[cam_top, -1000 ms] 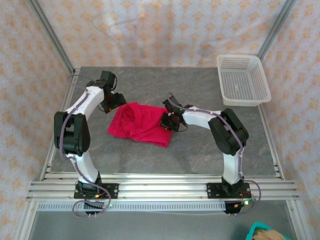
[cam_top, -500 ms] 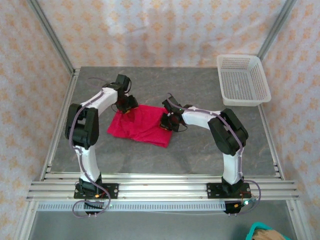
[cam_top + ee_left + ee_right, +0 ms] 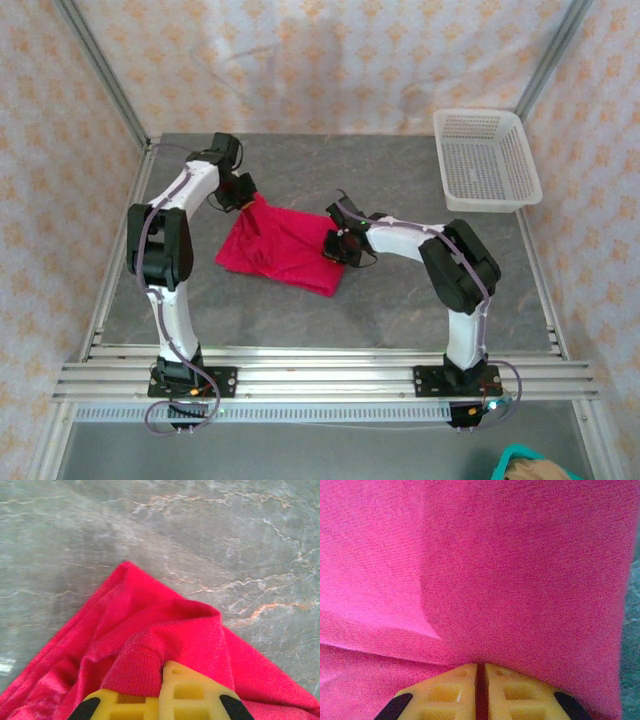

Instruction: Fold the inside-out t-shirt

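Note:
The inside-out t-shirt (image 3: 280, 248) lies bunched in the middle of the grey table, bright red-pink. My left gripper (image 3: 244, 193) is at its far left corner, shut on a ribbed edge of the t-shirt (image 3: 145, 655), which is drawn up into a peak toward the fingers (image 3: 192, 690). At the shirt's right edge my right gripper (image 3: 338, 246) is slightly open on the t-shirt (image 3: 520, 580); its yellow fingers (image 3: 505, 685) stand nearly together with fabric lying beneath their tips.
A white plastic mesh basket (image 3: 486, 160) stands at the back right corner. Bare marbled grey table (image 3: 225, 540) stretches beyond the shirt's corner. Metal frame rails run along the near edge and sides, with patterned curtains behind.
My left gripper has swung in from the left onto the shirt's far left corner, then pulled that corner up and back to the left. The right gripper has stayed put.

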`<state>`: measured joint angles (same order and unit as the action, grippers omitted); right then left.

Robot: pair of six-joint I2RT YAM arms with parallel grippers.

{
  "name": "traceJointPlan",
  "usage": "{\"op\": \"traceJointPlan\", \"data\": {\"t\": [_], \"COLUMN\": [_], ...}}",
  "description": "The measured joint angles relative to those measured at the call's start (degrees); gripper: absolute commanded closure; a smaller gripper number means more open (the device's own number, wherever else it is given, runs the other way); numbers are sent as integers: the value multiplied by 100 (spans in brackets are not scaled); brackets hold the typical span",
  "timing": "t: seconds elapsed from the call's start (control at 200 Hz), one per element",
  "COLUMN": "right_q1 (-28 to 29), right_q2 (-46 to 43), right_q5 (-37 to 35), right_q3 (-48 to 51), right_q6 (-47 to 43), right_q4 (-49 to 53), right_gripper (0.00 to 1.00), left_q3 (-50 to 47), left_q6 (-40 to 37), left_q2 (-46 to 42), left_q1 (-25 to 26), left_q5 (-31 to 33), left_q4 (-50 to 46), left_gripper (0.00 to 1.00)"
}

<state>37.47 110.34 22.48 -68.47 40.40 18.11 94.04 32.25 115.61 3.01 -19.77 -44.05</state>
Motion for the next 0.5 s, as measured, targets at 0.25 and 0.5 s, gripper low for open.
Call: {"op": "traceJointPlan", "data": {"t": [0.25,0.5], "right_q1": [0,0], "right_q2": [-2,0], "right_q5": [-11,-15], "right_q3": [-22,-72], "right_q6": [-22,-61], "right_q4": [42,138], "right_gripper": [85,85], "left_q3": [-610,-2448], "left_q6": [-203,-249], "left_q2": [-629,-2465], "left_q1": [-114,-72], "left_q5": [175,61], "left_q4": [-48,68], "left_gripper": [49,66]}}
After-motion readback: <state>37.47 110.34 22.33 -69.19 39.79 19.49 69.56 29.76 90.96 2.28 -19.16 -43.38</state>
